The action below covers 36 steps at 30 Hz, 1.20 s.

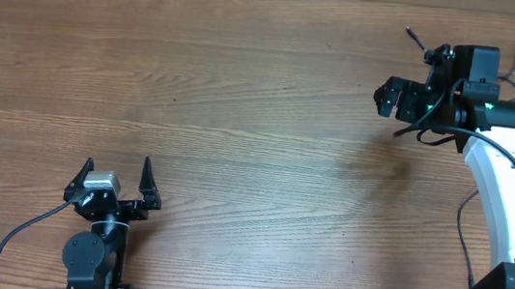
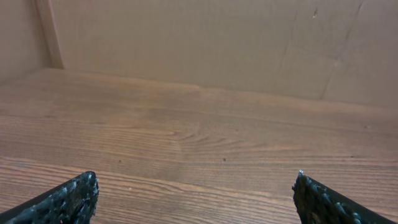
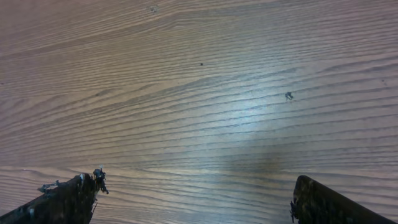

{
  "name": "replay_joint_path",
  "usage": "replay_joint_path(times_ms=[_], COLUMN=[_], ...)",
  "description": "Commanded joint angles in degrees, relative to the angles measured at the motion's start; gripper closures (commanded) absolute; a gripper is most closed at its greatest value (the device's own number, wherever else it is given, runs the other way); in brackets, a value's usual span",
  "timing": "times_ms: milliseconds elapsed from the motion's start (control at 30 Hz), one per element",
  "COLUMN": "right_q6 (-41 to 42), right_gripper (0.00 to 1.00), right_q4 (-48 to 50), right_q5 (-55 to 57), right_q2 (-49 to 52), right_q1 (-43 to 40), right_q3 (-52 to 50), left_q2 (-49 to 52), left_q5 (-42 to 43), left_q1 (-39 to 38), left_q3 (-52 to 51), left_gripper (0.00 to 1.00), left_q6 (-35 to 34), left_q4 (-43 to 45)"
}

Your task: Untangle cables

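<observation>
**Cables bunched under the right wrist, both claws wide and empty**

I have a bare wooden table (image 1: 242, 114) filling nearly all of the overhead view. The right arm (image 1: 510, 193) reaches up along the far right side, and the left arm (image 1: 94, 252) sits folded at the near edge.

The left claw (image 1: 115, 179) stands fully apart with nothing between its fingers; its wrist camera shows only wood grain and a back wall. The right claw (image 1: 391, 97) is also spread wide and holds nothing. Its camera looks down on plain table with no cord in the gap.

The cables (image 1: 416, 37) are at the far right corner, mostly hidden by the right wrist. I see only thin black strands poking out above and below it. I cannot tell how they cross, or separate them from the arm's own wiring further right.

I judge them light, limp and a bit slick, so they will likely drag and spring rather than lift cleanly. I would take hold at a free end near a plug, where the cord is thicker and stiffer, not mid-loop.
</observation>
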Motion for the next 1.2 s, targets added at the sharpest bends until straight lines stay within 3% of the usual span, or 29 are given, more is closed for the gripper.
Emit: replay_joint_path(times_ms=[0,200,367,967,1167], right_q6=[-0.26,-0.24,-0.11,4.33,5.84], right_gripper=[0.00,0.00,0.00,0.00,0.00], right_q4=[0.39,4.00,12.94,56.68,61.27], right_q5=[0.42,1.01,0.76,-3.58,-3.56], right_q2=[-4.63,-10.08,-17.88,-57.70,-69.16], right_q1=[0.02,0.28,0.61,0.61,0.57], right_q3=[0.66,-0.94,-9.51,-64.63,-75.25], left_q2=[-0.52,-0.52,-0.52,-0.52,-0.52], left_q5=[-0.59,-0.59,-0.59,-0.59,-0.59], left_q1=[0.24,0.24,0.24,0.24,0.24], left_q3=[-0.15,-0.15,-0.15,-0.15,-0.15], left_gripper=[0.01,0.00,0.00,0.01,0.01], left_q6=[1.68,1.70,1.68,1.68,1.68], left_q4=[-0.09,-0.09,-0.09,-0.09,-0.09])
